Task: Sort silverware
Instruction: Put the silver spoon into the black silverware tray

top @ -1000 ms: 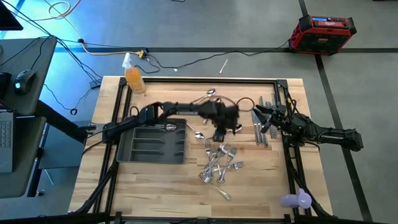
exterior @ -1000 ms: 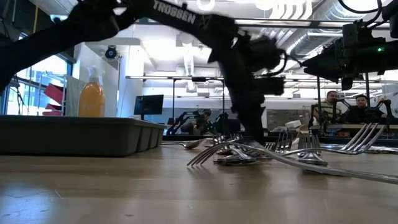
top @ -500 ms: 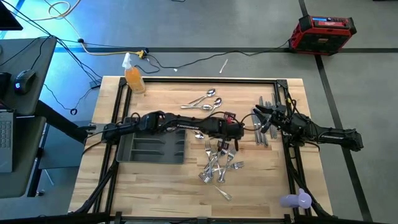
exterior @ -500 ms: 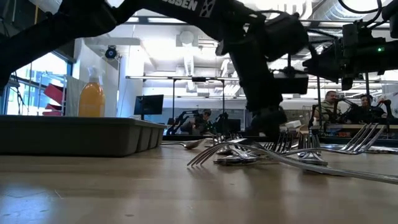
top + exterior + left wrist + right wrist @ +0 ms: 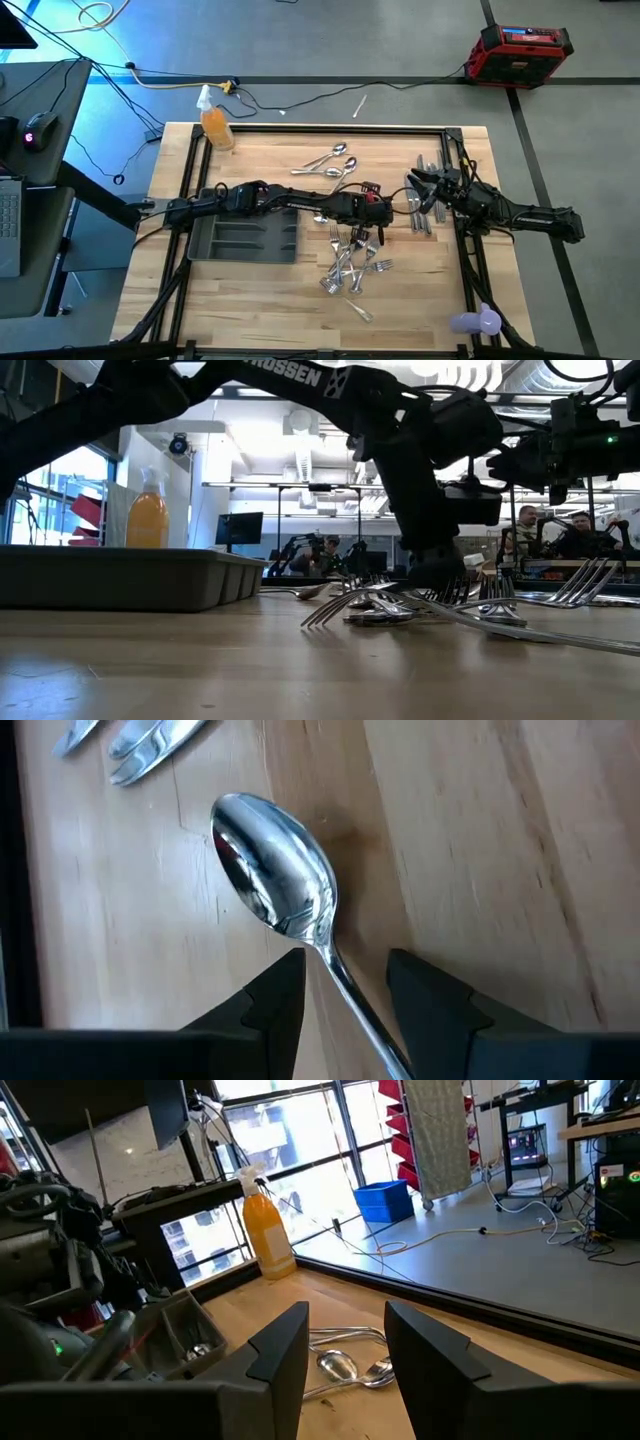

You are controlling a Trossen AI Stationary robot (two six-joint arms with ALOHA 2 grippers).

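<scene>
Spoon point(image 5: 272, 880) handle runs between left tool point(image 5: 345, 982) fingers.

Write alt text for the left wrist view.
A shiny spoon lies bowl-up on the pale wooden table, its handle running between the two dark fingers of the left tool, which stand apart on either side of it. The tips of other silverware show at one corner.

Shiny silver spoon point(image 5: 272, 880), dark grey tray point(image 5: 245, 237), orange bottle point(image 5: 215, 125)
</scene>
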